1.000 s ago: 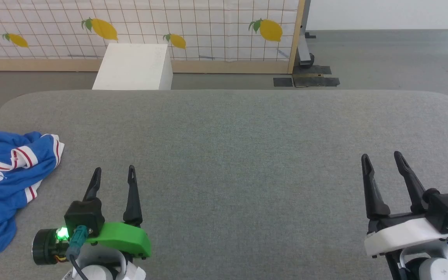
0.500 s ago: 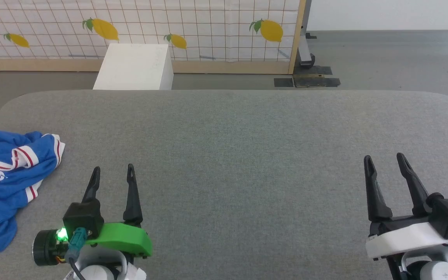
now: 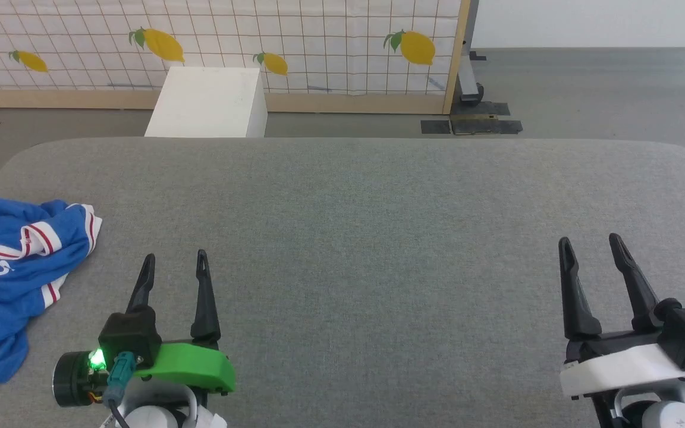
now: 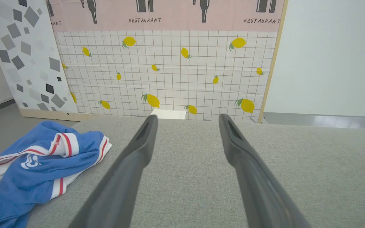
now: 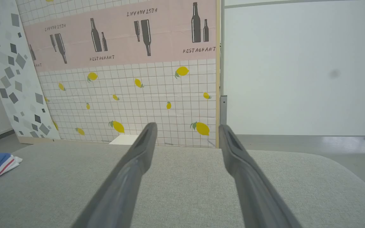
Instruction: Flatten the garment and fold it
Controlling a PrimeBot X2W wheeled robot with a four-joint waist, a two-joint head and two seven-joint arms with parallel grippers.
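1. Stretching across most of the head view is a grey fabric-covered table [image 3: 378, 238] with rounded corners, sitting on a grey floor [image 3: 586, 89].
2. Standing behind it is a panel [image 3: 319, 35] with a white grid and yellow lemons. The wrist views are also showing a pink band higher up with bottles and "RESTAURANT" lettering. A white box [image 3: 206, 101] is sitting on the floor between the panel and the table's far edge.
3. The garment [image 3: 15, 273] is lying in a crumpled heap at the table's left edge, well apart from both grippers. It's royal blue, with red-striped white trim and a bit of white print peeking out.
4. That print is bunching into the folds, so I'm not managing to read it. The head view is also cutting off the heap's left side.
5. The left gripper [image 3: 176, 257] is hanging over the near left of the table with its fingers spread and gripping nothing. The right gripper [image 3: 590, 240] is doing the same at the near right.
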